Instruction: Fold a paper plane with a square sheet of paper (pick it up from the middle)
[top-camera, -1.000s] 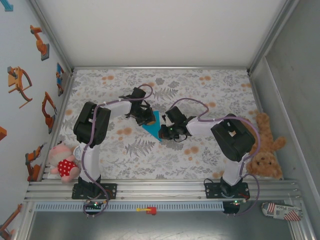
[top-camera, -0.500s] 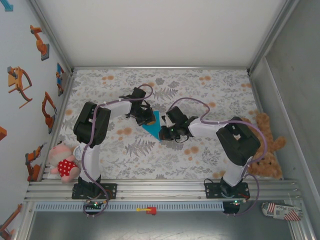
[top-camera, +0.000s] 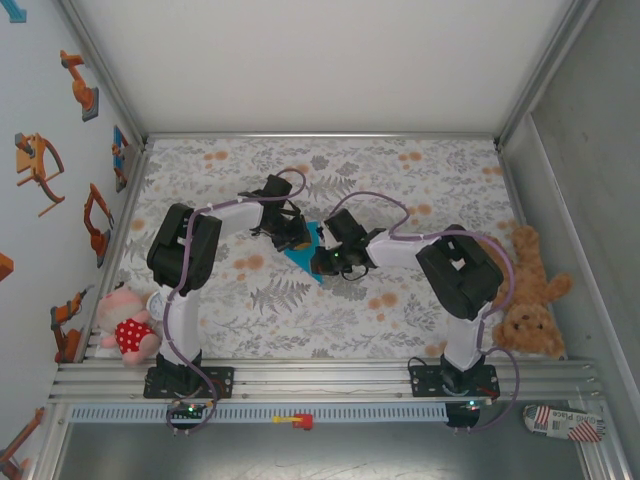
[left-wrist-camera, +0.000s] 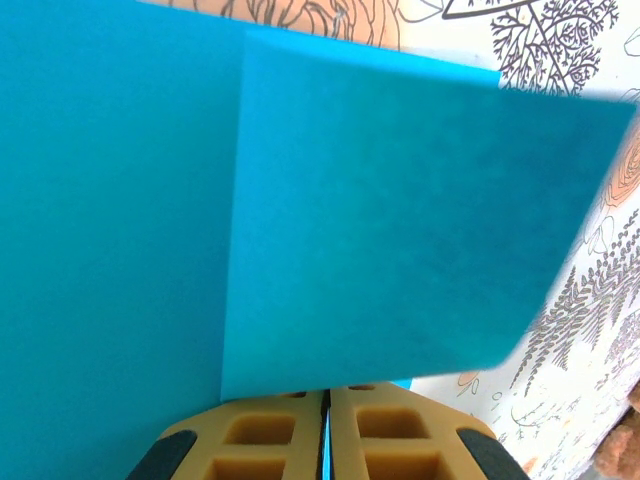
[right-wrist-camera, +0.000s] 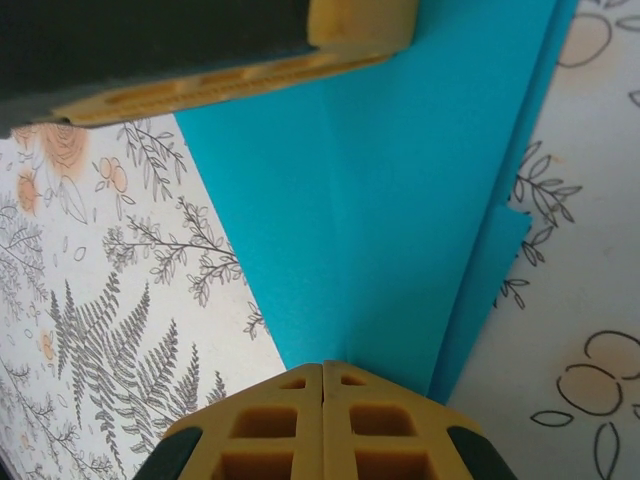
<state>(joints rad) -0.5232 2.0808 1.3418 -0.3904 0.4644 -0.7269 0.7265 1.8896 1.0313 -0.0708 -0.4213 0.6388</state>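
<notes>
paper: the square sheet of paper, partly folded, at desk centre | left tool: pinching its edge | right tool: pressed together, tip on the fold | advice: anchor firmly, rub flat along the crease.

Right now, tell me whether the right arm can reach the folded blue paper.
Likely yes: the right gripper is shut at the edge of the folded blue paper with nothing between them; the left gripper grips the opposite side, out of its way.

Bright turquoise-blue square sheet of paper, partly folded, flaps overlapping, mid-table on floral tablecloth
</notes>
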